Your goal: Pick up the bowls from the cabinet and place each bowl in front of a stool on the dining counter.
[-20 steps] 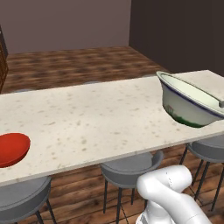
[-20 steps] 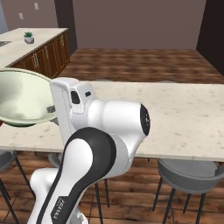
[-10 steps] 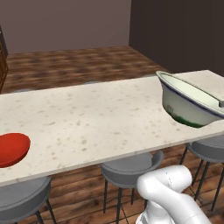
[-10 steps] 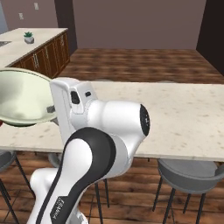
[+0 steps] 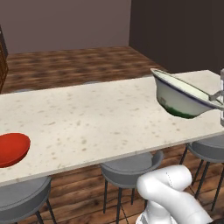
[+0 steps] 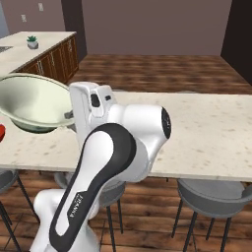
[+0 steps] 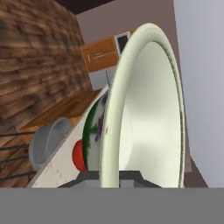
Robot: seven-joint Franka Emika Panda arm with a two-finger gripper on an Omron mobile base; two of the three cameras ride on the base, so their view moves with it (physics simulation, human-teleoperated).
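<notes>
My gripper point(image 5: 214, 98) is shut on the rim of the cream-white bowl point(image 5: 179, 98) with a green band, holding it tilted in the air over the right part of the dining counter point(image 5: 87, 118). From the right base the same bowl point(image 6: 29, 101) hangs at the left, with the gripper point(image 6: 69, 116) at its right rim. In the hand view the bowl point(image 7: 148, 113) stands on edge between my fingertips, the gripper point(image 7: 109, 176) clamped at its lower rim. The red bowl point(image 5: 12, 148) rests on the counter's near edge at far left. A wooden cabinet is in view.
Grey round stools point(image 5: 129, 164) stand along the counter's near side, another point(image 6: 211, 189) to the right. A second stone top over wooden drawers point(image 6: 49, 59) with a small plant point(image 6: 33, 42) lies back left. Wooden floor stretches beyond the counter.
</notes>
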